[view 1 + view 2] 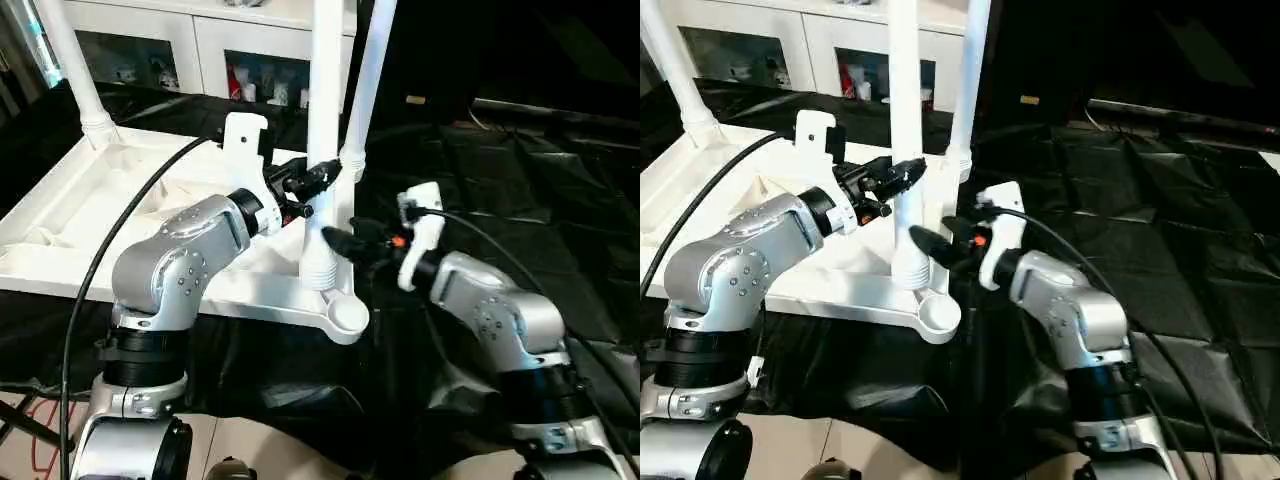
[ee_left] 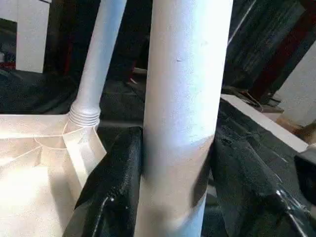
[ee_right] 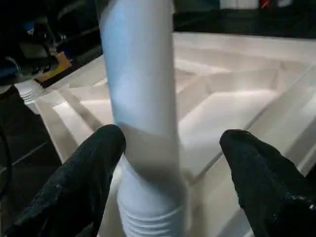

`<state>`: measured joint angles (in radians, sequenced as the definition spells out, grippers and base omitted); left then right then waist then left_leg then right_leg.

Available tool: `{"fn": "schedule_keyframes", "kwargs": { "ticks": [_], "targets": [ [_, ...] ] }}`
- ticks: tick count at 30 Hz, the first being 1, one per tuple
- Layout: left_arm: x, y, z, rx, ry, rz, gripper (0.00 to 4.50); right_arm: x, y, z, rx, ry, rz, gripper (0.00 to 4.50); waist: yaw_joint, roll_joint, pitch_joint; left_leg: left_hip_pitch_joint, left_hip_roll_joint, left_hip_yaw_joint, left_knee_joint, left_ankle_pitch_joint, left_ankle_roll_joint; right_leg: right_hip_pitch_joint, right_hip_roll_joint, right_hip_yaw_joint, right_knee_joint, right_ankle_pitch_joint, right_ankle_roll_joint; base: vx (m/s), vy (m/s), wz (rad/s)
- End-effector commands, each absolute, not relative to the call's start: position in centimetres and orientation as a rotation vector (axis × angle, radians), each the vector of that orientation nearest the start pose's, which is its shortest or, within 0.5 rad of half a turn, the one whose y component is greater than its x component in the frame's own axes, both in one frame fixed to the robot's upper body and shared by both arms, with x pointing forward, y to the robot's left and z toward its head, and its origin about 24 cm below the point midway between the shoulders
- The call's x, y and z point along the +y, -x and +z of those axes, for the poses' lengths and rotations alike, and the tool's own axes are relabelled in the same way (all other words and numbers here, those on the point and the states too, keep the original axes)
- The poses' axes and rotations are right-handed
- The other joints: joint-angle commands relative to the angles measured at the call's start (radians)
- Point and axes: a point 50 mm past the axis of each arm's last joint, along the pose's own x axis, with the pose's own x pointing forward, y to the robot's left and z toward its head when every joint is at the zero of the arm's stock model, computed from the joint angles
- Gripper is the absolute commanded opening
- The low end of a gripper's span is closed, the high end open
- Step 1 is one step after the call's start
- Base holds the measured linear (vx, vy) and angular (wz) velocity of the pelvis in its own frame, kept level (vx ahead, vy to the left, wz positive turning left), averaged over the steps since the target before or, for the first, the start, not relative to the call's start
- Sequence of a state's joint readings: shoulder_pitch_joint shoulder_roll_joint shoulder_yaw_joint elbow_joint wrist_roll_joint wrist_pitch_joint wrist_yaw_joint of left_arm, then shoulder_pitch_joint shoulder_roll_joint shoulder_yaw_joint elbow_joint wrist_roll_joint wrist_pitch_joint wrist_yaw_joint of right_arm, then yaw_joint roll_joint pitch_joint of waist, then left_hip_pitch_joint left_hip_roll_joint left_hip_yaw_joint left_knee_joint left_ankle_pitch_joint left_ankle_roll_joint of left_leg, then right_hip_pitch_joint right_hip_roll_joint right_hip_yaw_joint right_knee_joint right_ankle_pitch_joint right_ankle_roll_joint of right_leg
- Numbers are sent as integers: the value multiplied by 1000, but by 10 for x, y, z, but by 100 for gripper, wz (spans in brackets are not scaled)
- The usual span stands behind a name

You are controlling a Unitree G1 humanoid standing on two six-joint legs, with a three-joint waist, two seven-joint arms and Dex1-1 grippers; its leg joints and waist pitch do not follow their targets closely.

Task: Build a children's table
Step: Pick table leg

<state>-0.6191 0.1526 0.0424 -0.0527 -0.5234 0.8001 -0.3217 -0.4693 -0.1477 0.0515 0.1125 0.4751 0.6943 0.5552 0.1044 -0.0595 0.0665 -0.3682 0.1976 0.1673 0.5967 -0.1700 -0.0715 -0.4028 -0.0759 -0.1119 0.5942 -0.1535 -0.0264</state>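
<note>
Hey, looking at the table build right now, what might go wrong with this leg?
1. The left pincer alone clamps the near leg; the right pincer stands open around it, one finger apart. If the left slips, the leg may fall.
2. The tabletop lies upside down with its near corner by the black cloth's edge, so a push may slide it.

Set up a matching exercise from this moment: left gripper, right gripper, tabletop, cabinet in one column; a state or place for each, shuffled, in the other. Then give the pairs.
1. left gripper
2. right gripper
3. tabletop
4. cabinet

A. stands behind, with glass doors
B. lies ribbed side up
C. fingers spread around the near leg, one not touching
D. clamped on the near leg

Pairs: 1-D, 2-C, 3-B, 4-A
</note>
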Motion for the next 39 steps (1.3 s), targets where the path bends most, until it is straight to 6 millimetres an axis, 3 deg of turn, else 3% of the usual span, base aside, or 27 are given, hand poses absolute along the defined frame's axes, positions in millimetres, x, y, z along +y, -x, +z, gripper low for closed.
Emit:
{"fn": "schedule_keyframes", "kwargs": {
  "ticks": [1,8,11,14,15,24,25,34,36,39],
  "targets": [
    [87,-324,178,99,257,-747,185,-92,-312,92,346,-309,852,363,0,6,-77,8,32,-10,-71,-208,-37,55,-73,56,-75,-335,-59,0,0,0],
    [86,-323,179,100,259,-753,184,-93,-312,94,349,-306,866,363,1,6,-77,8,31,-9,-71,-202,-35,55,-73,56,-76,-345,-50,0,0,0],
    [83,-322,179,102,260,-770,184,-92,-314,92,360,-319,855,326,0,7,-76,10,32,-10,-71,-213,-38,53,-73,55,-79,-359,-49,0,0,0],
    [83,-321,178,102,262,-776,184,-91,-313,91,362,-322,873,323,0,6,-77,9,33,-10,-71,-208,-37,53,-73,55,-77,-347,-53,0,0,0],
    [82,-320,179,102,265,-779,184,-90,-313,90,355,-314,886,296,0,4,-77,9,33,-10,-71,-206,-36,54,-73,56,-76,-345,-54,0,0,0],
    [82,-318,178,105,268,-790,184,-89,-310,89,340,-315,931,232,1,2,-76,8,33,-9,-71,-201,-31,55,-74,56,-76,-349,-55,0,0,0],
    [82,-318,178,107,269,-790,184,-89,-309,89,337,-316,941,210,1,2,-76,7,33,-9,-71,-200,-31,55,-75,56,-76,-354,-52,0,0,0],
    [83,-318,177,113,281,-789,184,-93,-308,92,309,-328,975,193,2,1,-75,8,33,-8,-70,-200,-29,55,-75,56,-77,-357,-53,0,0,0],
    [85,-318,178,114,302,-786,240,-96,-306,94,298,-334,1005,193,2,0,-75,8,33,-9,-70,-200,-27,55,-74,56,-78,-364,-50,0,0,0],
    [87,-316,180,102,355,-828,265,-101,-299,100,273,-352,1082,192,9,-4,-77,6,32,-7,-67,-189,-15,58,-75,55,-77,-358,-49,0,0,0]
  ]
}}
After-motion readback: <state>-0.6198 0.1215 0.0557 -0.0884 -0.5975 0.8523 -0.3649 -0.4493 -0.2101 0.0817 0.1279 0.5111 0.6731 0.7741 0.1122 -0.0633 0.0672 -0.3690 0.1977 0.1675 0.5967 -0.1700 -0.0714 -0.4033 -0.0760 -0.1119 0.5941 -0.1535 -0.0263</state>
